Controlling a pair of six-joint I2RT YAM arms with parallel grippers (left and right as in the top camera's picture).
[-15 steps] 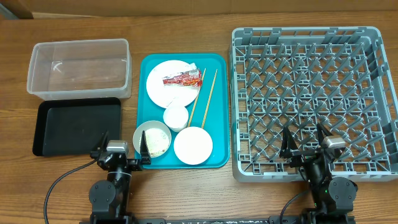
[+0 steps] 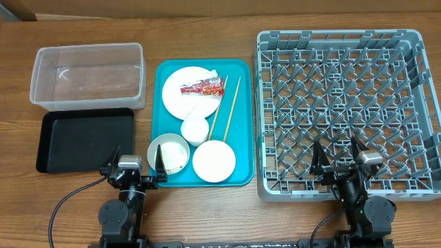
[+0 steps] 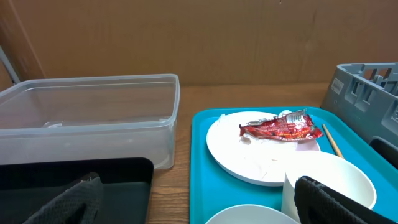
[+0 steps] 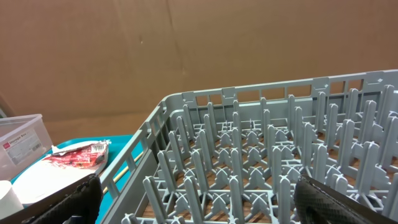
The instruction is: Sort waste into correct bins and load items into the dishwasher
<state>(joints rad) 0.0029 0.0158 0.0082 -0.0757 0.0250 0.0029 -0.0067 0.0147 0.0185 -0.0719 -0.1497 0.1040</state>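
overhead, both arms sit at the near edge of the table (image 2: 220,213): the left gripper (image 2: 136,161) has its jaws spread wide with nothing between them, at the near left corner of the teal tray (image 2: 241,138), and the right gripper (image 2: 337,157) is just as wide and empty over the near edge of the rack (image 2: 348,103). the wrapper (image 2: 203,87) lies on the plate (image 2: 176,96) at the far end of the teal tray, so from the left gripper it is ahead and a little to the right, with a cup (image 2: 195,128) and a bowl (image 2: 169,153) between them. its long axis runs roughly left to right across the table, slightly tilted, so the jaws would close best across its short side on a straight reach outward. the left arm is clearly nearer; the right would have to cross the rack wall and the chopsticks (image 2: 229,105), which lie near-to-far just right of the plate. the tub (image 2: 142,76) and black tray (image 2: 86,141) lie left of the teal tray, on the left arm's side. a white scrap (image 2: 215,74) by the wrapper's right end may be tissue, but it is too small to tell. i judge nothing sorted or loaded yet, and the wrapper the likely first pick
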